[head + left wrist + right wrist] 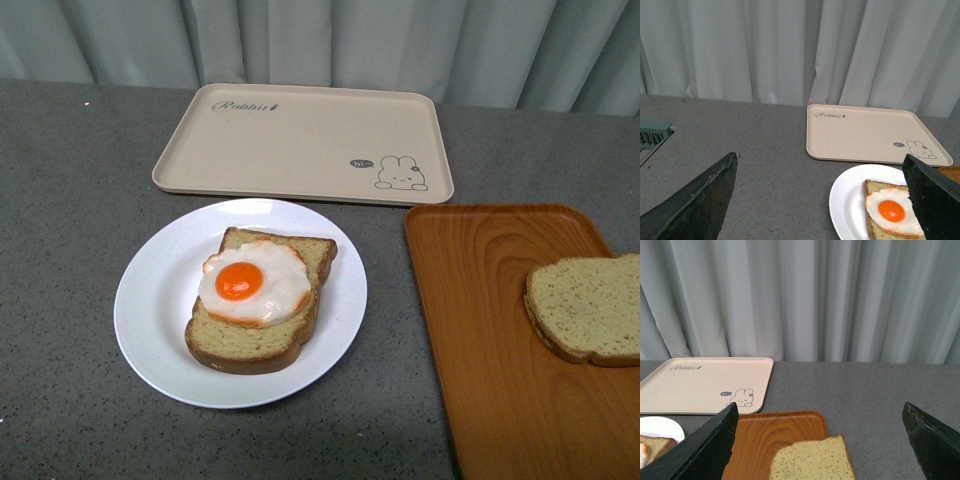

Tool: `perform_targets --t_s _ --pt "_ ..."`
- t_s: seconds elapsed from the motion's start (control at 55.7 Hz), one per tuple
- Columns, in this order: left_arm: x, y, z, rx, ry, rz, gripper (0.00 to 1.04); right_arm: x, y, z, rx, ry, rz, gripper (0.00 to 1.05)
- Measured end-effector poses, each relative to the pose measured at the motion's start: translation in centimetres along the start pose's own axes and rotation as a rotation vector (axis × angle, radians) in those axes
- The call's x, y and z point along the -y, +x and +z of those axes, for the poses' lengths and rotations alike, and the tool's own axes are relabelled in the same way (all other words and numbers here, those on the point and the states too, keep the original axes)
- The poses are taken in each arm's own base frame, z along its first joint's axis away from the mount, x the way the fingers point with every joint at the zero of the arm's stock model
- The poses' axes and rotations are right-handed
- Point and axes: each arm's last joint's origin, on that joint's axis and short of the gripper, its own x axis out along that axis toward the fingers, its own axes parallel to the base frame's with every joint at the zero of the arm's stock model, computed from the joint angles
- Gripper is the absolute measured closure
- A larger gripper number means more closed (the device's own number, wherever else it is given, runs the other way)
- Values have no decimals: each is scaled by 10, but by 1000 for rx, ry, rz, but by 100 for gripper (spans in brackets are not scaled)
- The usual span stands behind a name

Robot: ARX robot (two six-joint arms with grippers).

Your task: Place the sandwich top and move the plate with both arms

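Broadly, a grey speckled table (60,200) runs under both pairs of fingers, with pale curtains (790,295) hanging beyond them. The orange tray (480,330), wood-grained, lies just ahead of the right gripper (821,406), whose two black fingers (705,450) stand wide apart and hold nothing. The beige tray (300,140), printed with a rabbit, lies farther out, past both grippers.

The plate (150,310) is round, plain white and wider than the bread on it. It sits ahead of the left gripper (820,160), partly hidden by one of its fingers (935,200); those fingers are also spread wide and empty. On the plate rests a thick slice (250,345) bearing a fried egg (252,282).

The sandwich top (588,308) lies flat on the orange tray, well apart from the plate. It is a tan, finely speckled slice with a thin brown crust. From the right wrist it shows in the gap between the fingers, touched by neither.
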Motion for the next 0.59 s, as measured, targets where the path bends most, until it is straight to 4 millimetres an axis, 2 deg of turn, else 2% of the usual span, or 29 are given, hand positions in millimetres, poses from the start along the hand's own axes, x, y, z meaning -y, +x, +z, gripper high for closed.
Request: perform_targets --t_s 0.593 --pt "0 0 0 0 0 0 6 0 0 0 0 0 0 9"
